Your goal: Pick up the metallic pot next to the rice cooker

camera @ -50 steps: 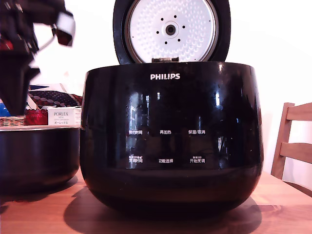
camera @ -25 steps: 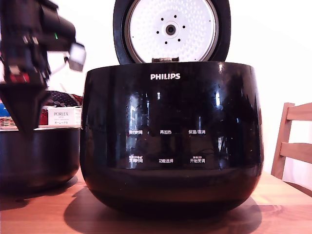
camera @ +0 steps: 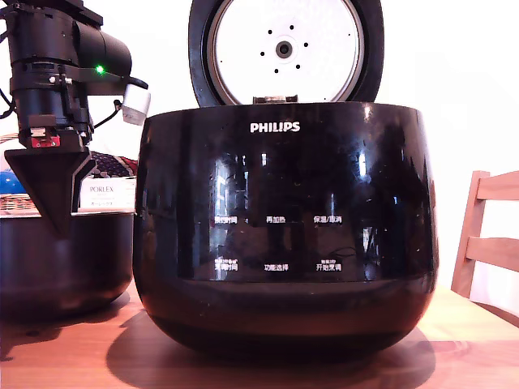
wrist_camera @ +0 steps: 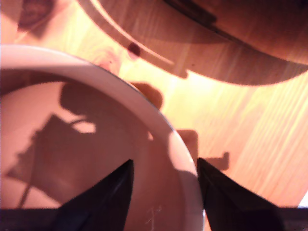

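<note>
The rice cooker point(camera: 284, 227) is sitting on the counter point(camera: 454, 348) with its lid standing up. The metallic pot point(camera: 65, 259) is resting just beside it, on the exterior view's left. The tool point(wrist_camera: 163, 166) is hanging spread, its fingers point(wrist_camera: 108, 192) straddling the pot's rim.

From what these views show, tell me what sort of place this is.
Probably a home kitchen or dining area. A big rice cooker with its lid up sits on a wooden table, a dark pot stands beside it, and a wooden chair shows at the exterior view's right.
</note>
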